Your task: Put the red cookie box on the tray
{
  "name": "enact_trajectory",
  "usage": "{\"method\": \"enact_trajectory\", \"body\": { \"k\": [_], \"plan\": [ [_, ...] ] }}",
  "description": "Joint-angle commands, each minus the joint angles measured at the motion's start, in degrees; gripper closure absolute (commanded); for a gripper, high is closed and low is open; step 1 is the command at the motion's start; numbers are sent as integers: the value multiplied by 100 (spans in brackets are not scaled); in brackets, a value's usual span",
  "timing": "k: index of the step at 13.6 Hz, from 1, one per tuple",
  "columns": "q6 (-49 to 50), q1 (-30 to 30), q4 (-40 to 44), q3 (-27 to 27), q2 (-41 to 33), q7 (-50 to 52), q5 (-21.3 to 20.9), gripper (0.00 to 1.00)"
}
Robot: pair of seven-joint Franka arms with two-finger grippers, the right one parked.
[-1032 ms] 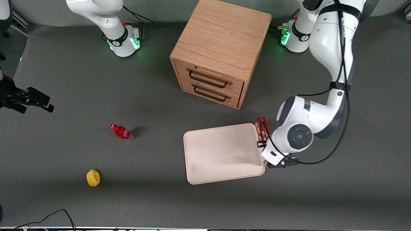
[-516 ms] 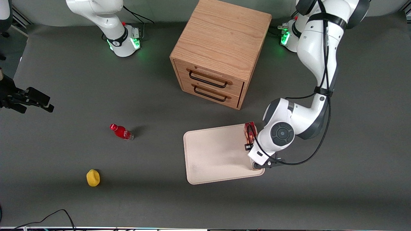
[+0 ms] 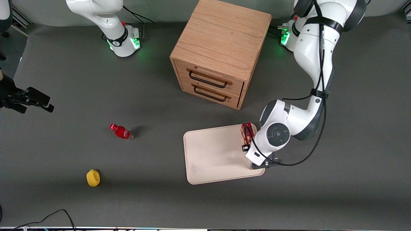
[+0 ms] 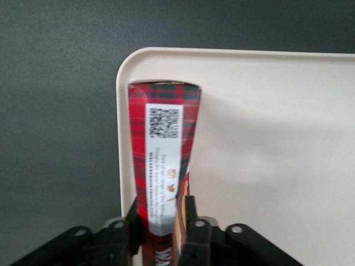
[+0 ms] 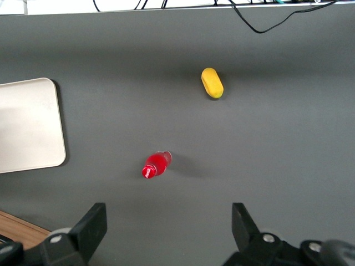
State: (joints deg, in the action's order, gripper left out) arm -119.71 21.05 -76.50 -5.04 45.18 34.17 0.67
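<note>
Already the red cookie box (image 4: pixel 161 166) is clamped between the two fingers of the left gripper (image 4: pixel 162 224), which are pressed against its long sides near one end. The box is held lengthwise just inside a short edge of the tray (image 3: pixel 215 154), at the corner nearest the wooden drawer cabinet (image 3: pixel 218 53). Whether the box touches the tray surface cannot be told. The carrying stage is judged to be nearly finished; what is left is for the box to be lowered, perhaps shifted toward the tray's middle, and then released. Elsewhere on the tabletop, a small red bottle (image 3: pixel 121 132) and a yellow object (image 3: pixel 93 178) are seen toward the parked arm's end, well apart from the tray.
</note>
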Motion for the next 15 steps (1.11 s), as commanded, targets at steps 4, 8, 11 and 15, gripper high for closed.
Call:
{"method": "enact_trajectory", "body": {
  "k": [4, 8, 11, 15],
  "plan": [
    [1201, -381, 205, 73, -692, -41, 38, 0],
    [2344, -1207, 144, 73, -1518, -1918, 521, 0],
    [3118, -1577, 22, 161, -2107, -2371, 443, 0],
    [1948, -2000, -1757, 240, -3441, -2433, 198, 0]
  ]
}}
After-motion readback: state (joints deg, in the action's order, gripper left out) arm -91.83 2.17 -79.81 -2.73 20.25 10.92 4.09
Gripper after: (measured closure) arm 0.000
